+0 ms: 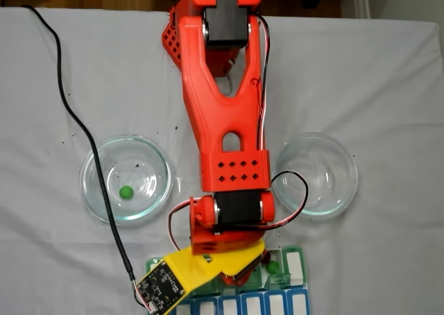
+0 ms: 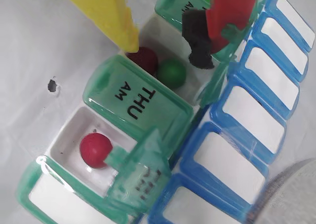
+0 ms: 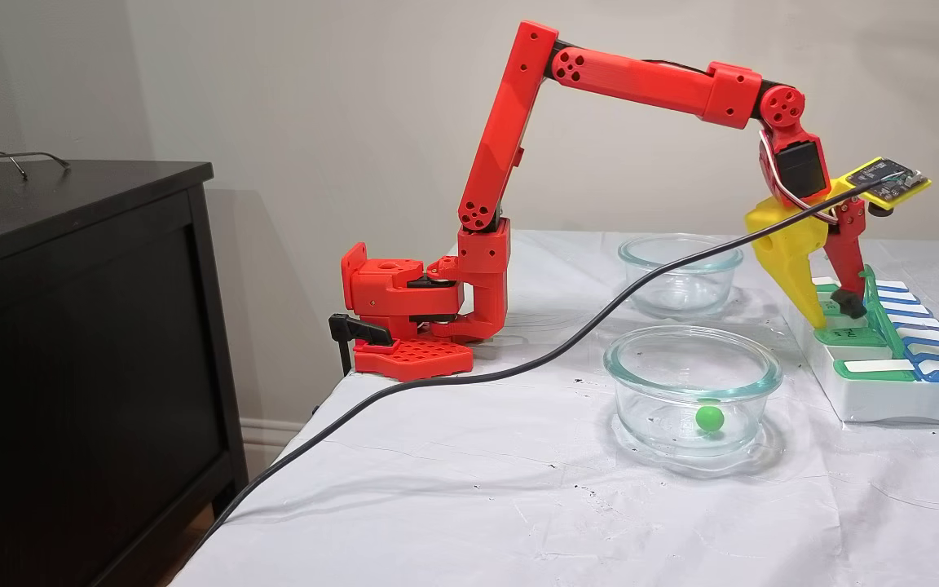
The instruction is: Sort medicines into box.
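Gripper point(image 2: 165, 44): yellow fixed finger and red moving finger with a black pad, poised tips-down over the box point(image 2: 148, 135); jaws spread, nothing pinched between them. In the side-on fixed view the gripper point(image 3: 828, 314) stands over the far part of the box point(image 3: 885, 391), tips level with the raised lids.

Box: weekly pill organizer, green lids along one row, blue lids along the other, white body. Lid marked THU AM point(image 2: 136, 103) closed. Compartment beside it open, directly beneath the spread fingers, holding one dark red pill point(image 2: 145, 58) and one green pill point(image 2: 172, 72), the two touching. Compartment on the other side of THU also open, lid tilted up, holding a brighter red pill point(image 2: 95, 149).

Glass dish, left in the overhead fixed view point(image 1: 104, 197): one green pill in the dish point(image 1: 125, 191), near centre. Glass dish, right in that view point(image 1: 343, 183): no pill visible.

Table: white cloth point(image 1: 388, 86), small dark specks. Black cable point(image 1: 76, 128) crosses the left dish rim towards the wrist camera board point(image 1: 161, 286).
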